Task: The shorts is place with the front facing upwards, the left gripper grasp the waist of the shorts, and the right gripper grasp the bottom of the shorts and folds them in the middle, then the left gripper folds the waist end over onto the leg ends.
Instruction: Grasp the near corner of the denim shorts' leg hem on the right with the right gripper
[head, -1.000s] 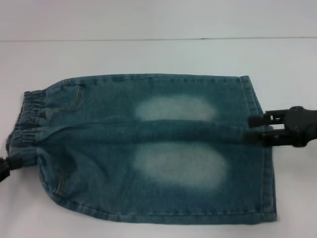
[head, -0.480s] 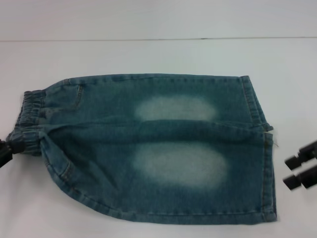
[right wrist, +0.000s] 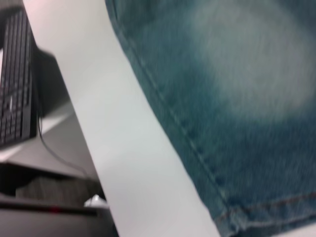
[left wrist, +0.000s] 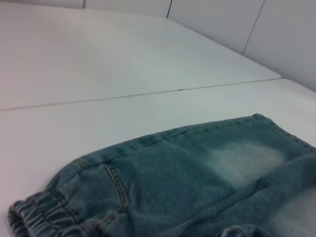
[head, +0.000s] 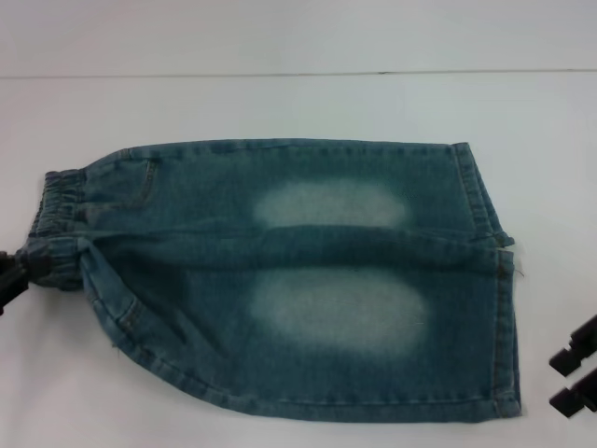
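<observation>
Since the earlier frames the right tool (head: 571, 376) has moved, still open, from above the leg hems toward the near right corner of the head view, where its two black fingers stand spread with a gap between them, clear of the cloth. One pair of denim shorts (head: 298, 280) lies flat on the white bench (head: 280, 103), its long axis running left to right: the ruched waist band (head: 58, 224) points to the robot's left, and the two stitched leg hems (head: 490, 280) point to its right. Two pale faded patches show on the denim, one on each side of a lengthwise crease. At the left edge the left tool (head: 11, 271) touches the near end of the waist band, whose cloth is bunched against it; its fingers are clamped on the denim. Beyond the bench edge, the right wrist view shows one dark keyboard (right wrist: 17, 79).
</observation>
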Action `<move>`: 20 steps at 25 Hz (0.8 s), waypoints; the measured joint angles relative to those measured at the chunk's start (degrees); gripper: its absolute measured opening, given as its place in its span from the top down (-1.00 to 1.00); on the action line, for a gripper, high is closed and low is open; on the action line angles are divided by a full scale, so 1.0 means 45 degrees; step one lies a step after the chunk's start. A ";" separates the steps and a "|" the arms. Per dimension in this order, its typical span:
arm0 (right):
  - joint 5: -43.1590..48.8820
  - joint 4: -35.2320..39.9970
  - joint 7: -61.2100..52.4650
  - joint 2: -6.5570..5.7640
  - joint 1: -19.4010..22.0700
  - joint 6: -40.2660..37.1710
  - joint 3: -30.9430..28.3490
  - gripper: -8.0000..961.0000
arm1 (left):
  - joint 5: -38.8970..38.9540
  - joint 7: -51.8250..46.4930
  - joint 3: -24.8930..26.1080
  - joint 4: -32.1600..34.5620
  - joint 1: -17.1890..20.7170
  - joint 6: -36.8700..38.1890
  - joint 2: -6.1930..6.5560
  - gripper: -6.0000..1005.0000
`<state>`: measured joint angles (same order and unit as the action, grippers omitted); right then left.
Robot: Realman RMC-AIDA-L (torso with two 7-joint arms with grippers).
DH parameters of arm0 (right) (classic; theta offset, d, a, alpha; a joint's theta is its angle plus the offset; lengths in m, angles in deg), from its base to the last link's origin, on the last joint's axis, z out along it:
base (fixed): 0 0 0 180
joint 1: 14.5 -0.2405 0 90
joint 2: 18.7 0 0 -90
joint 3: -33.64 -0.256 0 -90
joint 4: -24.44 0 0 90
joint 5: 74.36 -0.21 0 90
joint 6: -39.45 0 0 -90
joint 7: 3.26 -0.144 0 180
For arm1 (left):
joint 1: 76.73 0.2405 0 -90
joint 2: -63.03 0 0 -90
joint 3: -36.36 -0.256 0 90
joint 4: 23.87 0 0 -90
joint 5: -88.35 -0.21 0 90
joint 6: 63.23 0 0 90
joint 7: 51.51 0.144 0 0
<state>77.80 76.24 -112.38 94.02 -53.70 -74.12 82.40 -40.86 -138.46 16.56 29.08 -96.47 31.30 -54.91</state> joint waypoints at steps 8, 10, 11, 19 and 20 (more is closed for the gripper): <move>0.0611 -0.1490 0.0025 0.0055 -0.0552 0.0278 0.0457 -0.41 | 0.0002 -0.0131 0.0005 0.0050 -0.0196 0.0054 0.0056 0.90; 0.0616 -0.1721 -0.0017 0.0081 -0.0624 0.0432 0.0659 -0.41 | 0.0002 -0.0131 0.0005 0.0050 -0.0200 0.0013 0.0036 0.90; 0.0618 -0.1766 -0.0038 0.0099 -0.0640 0.0497 0.0749 -0.41 | 0.0003 -0.0131 0.0006 0.0050 -0.0201 -0.0011 0.0027 0.90; 0.0636 -0.2186 -0.0081 0.0152 -0.0799 0.1018 0.1014 -0.41 | 0.0004 -0.0118 0.0006 0.0023 -0.0204 -0.0044 -0.0003 0.89; 0.0642 -0.2329 -0.0082 0.0152 -0.0846 0.1166 0.1035 -0.41 | 0.0005 -0.0102 0.0006 0.0013 -0.0205 -0.0053 -0.0012 0.89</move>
<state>80.70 65.76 -112.75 94.71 -57.51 -68.88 87.06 -40.84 -138.92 16.59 29.13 -97.39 31.06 -54.97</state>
